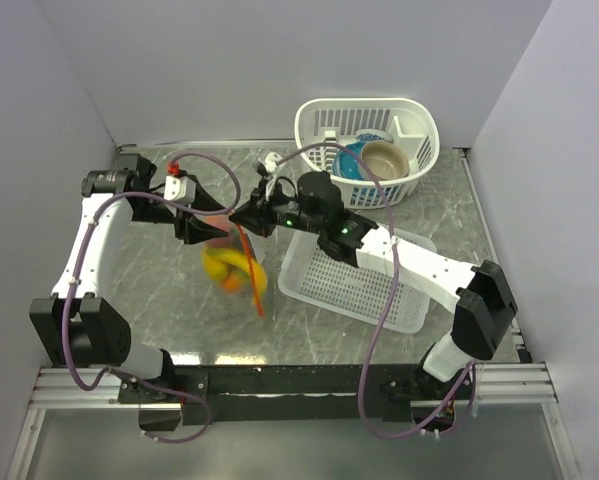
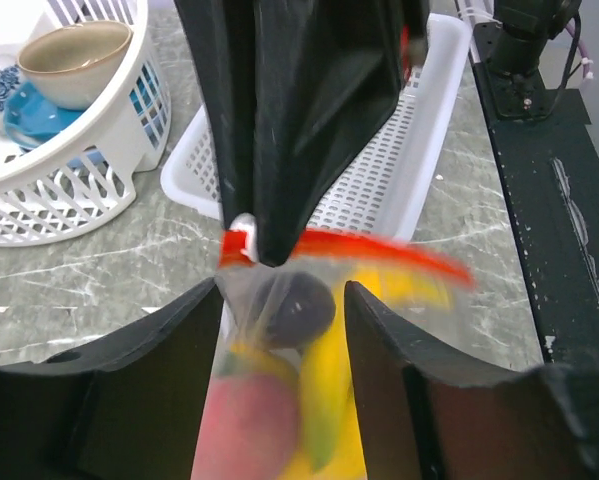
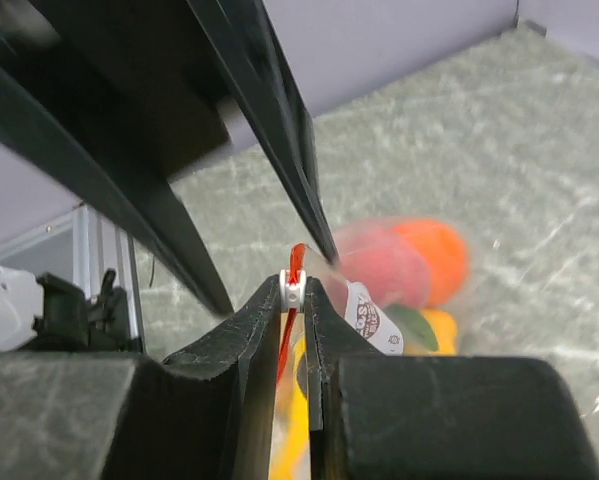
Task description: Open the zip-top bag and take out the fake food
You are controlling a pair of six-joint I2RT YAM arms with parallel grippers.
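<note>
Zip-top bag point(image 1: 237, 250): off the bench point(image 1: 159, 290), hanging in the air between the two arms, left of the flat white basket point(image 1: 349, 285).
Fake food point(image 1: 225, 272): inside the bag, sunk to its low end; yellow, orange and reddish pieces visible through the film; none out yet.
Right end effector point(image 3: 294, 295): closed on the red zipper strip point(image 3: 297, 262) at a top corner, white slider point(image 3: 291, 285) pinched between the pads; judged to be carrying the bag's weight.
Left end effector point(image 2: 279, 315): jaws parted, astride the bag's upper part just under the strip; no pinch on the film visible.
Long axis: strip drooping from the right-hand pinch down and toward the near side, blurred; mouth not visibly open.
Key relation: bag film directly between the left jaws, right-hand pinch just above them; left arm placed to take the opposite lip.
Step judged: fresh grip by the left, then a pull apart at the mouth.
Risk: swing of the bag out of the left gap.
</note>
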